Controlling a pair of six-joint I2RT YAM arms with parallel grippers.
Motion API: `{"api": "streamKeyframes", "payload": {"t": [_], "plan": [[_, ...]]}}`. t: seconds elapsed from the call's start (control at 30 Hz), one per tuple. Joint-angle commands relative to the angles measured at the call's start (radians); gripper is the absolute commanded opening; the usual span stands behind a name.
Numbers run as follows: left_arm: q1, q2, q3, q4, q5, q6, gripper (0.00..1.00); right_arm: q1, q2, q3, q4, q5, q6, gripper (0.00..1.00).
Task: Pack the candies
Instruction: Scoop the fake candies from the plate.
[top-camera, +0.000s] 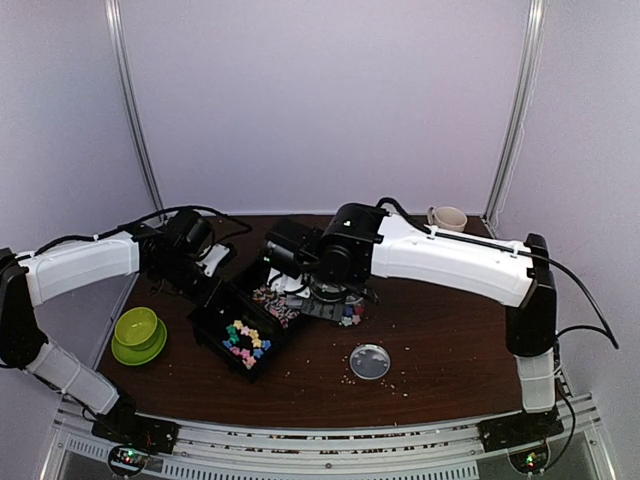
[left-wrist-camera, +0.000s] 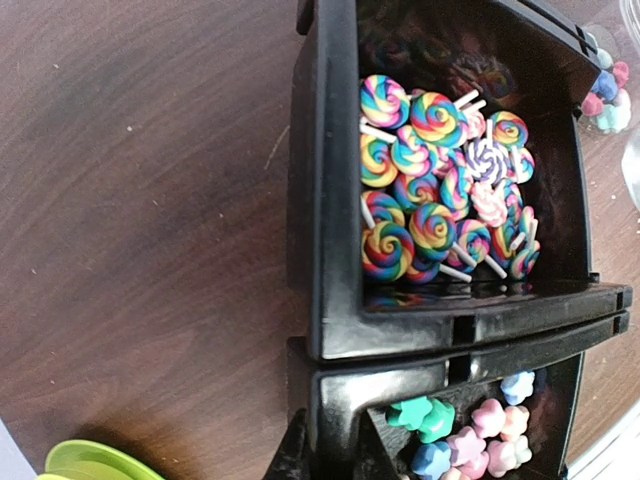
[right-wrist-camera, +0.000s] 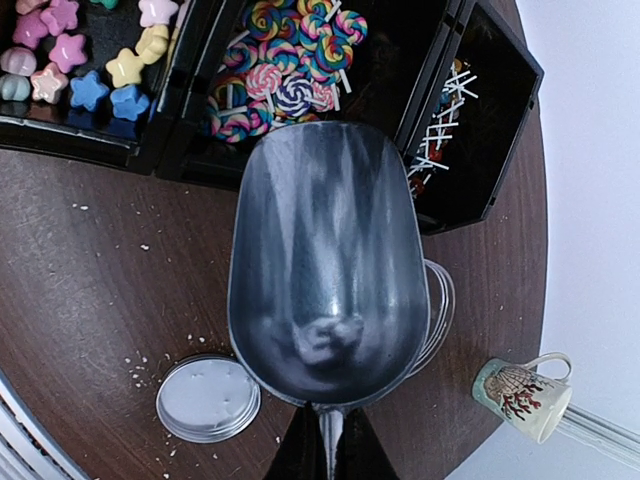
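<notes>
Scooping step; right gripper (right-wrist-camera: 326, 452) clamped on metal scoop (right-wrist-camera: 330, 250), its mouth at the black compartment tray (left-wrist-camera: 330, 200) wall; swirl lollipops (left-wrist-camera: 440, 190) fill the tray's middle compartment; left gripper (left-wrist-camera: 295, 450) narrow, seemingly pinching the tray wall; next: dip the scoop into the lollipops.

white-shelled left arm (top-camera: 80, 262), white-shelled right arm (top-camera: 455, 262), black joints and wrists, black cables (top-camera: 583, 303) along both

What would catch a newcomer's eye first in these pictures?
Probably the heap of rainbow swirl lollipops in the middle compartment of the black tray, with pastel star candies in the compartment beside it. Next comes the big metal scoop, held by its handle in the right hand, its mouth toward the lollipops. A lime green bowl sits left of the tray.
</notes>
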Motion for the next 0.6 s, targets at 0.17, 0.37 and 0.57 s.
{"api": "streamKeyframes", "payload": {"t": [0.17,0.37,0.57], "plan": [[-0.021,-0.045,-0.002,0.07,-0.087,0.019,0.0,0.005,0.087,0.06,-0.06,0.177,-0.026,0.0],[-0.026,-0.049,-0.001,0.07,-0.143,0.017,0.0,0.009,0.118,0.055,-0.05,0.225,-0.042,0.0],[-0.03,-0.044,-0.014,0.087,-0.081,-0.013,0.0,0.021,0.108,0.054,-0.024,0.202,-0.038,0.0]]}}
